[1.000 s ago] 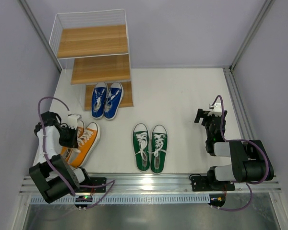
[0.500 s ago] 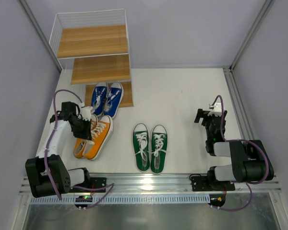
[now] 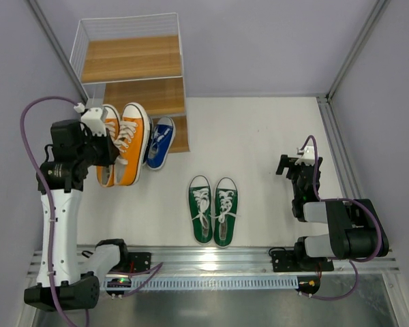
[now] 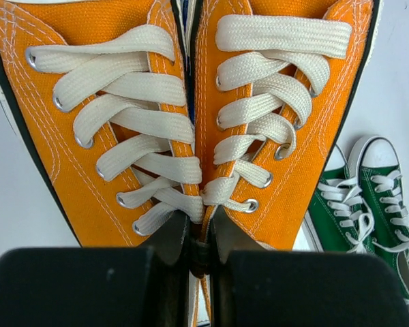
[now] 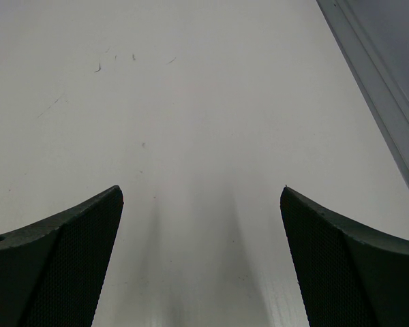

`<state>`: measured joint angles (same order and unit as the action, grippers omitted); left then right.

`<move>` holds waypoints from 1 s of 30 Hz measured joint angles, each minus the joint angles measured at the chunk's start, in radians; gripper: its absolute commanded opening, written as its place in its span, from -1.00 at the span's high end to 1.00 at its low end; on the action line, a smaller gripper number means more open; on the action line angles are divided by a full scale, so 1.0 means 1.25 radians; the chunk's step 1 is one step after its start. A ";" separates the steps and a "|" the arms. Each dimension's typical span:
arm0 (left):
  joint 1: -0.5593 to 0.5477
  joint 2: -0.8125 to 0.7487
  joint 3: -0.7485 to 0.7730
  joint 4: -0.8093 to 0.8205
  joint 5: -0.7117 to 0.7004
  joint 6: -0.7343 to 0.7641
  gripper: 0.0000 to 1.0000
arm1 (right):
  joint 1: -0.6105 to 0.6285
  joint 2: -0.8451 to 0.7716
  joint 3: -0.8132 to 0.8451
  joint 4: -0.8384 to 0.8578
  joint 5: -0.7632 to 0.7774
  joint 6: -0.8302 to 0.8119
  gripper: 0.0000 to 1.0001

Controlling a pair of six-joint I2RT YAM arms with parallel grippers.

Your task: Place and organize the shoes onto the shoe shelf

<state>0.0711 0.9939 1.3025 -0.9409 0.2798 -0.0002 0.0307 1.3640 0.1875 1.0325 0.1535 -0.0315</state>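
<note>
I am in the carrying step with the second pair; my left pincer (image 4: 199,237) is clamped on the orange shoes (image 3: 123,143), its fingers pinching the two inner collars together just behind the last row of lacing, so both hang from one grip, side by side with toes pointing away from me. Seen from above, the pair seems held clear of the tabletop (image 3: 259,136), just in front of the shelf (image 3: 133,75) and partly over the blue shoes (image 3: 162,142), which sit with their toes on the lowest board (image 3: 180,136); only one blue shoe shows plainly, the other is mostly hidden under my load. The middle board (image 3: 143,99) and the top one look bare, so I judge the next move is to go up and forward, keep the soles level, slide the toes in over the middle board and only then let go. The wire frame (image 3: 78,41) close on the left leaves little room at the sides, and the top board overhangs the slot; a pair gripped only by its collars may swing or slip. The green shoes (image 3: 213,210) wait on the tabletop, well apart from the shelf; my right pincer (image 5: 201,194) has its fingers spread wide over bare tabletop, holding nothing.
</note>
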 measured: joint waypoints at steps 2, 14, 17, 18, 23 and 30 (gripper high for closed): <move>0.000 0.014 0.040 -0.011 -0.005 -0.022 1.00 | 0.000 0.000 0.000 0.000 0.000 0.000 -0.94; -0.045 0.207 0.185 -0.059 -0.067 -0.108 1.00 | 0.000 0.000 0.000 0.000 0.000 0.000 -0.94; -0.091 0.248 0.240 -0.059 -0.103 -0.117 1.00 | 0.000 0.000 0.000 0.000 0.000 0.000 -0.94; -0.109 0.260 0.261 -0.059 -0.115 -0.120 1.00 | 0.000 0.000 0.000 0.000 0.000 0.000 -0.94; -0.175 0.324 0.374 -0.053 -0.157 -0.121 0.99 | 0.000 0.000 0.000 0.000 0.000 0.000 -0.94; -0.186 0.466 0.486 -0.045 -0.229 -0.119 1.00 | 0.000 0.000 0.000 0.000 0.000 0.000 -0.94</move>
<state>-0.1616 1.5768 1.9106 -0.9970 -0.0063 -0.1493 0.0307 1.3640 0.1875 1.0325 0.1535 -0.0315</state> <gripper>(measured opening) 0.052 0.973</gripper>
